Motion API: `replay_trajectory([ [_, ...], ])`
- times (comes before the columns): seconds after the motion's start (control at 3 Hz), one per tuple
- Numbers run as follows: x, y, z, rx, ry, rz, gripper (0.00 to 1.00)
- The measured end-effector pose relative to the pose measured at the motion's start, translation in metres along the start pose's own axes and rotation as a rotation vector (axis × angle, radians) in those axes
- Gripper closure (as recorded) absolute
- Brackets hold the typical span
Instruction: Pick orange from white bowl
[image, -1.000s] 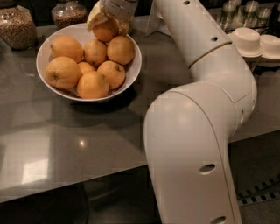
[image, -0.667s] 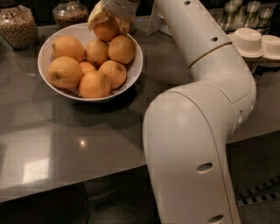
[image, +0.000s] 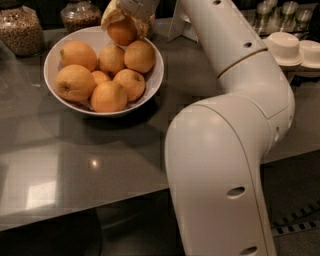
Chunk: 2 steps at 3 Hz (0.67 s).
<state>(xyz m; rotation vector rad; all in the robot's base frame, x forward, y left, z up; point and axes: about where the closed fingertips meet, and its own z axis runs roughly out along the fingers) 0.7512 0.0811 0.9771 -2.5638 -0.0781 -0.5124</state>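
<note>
We see the orange (image: 122, 32) at the top centre of the frame, over the far rim of the white bowl (image: 50, 62). The end effector (image: 128, 25) is clamped on it, one yellowish finger (image: 111, 15) on each side. Seven more oranges (image: 75, 82) lie heaped in the bowl, which stands on the grey table (image: 75, 155) in the upper left. The white arm (image: 235, 60) rises from the lower right, bends at a thick elbow and reaches leftward to the bowl. Two glass jars (image: 20, 30) stand behind the bowl, and white cups (image: 284, 47) sit at the upper right.
</note>
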Motion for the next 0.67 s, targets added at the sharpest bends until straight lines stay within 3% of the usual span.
replay_trajectory([
  [0.33,0.011,0.0,-0.03,0.094,0.049,0.08,1.0],
  [0.67,0.019,-0.002,-0.078,0.172,0.131,0.107,1.0],
])
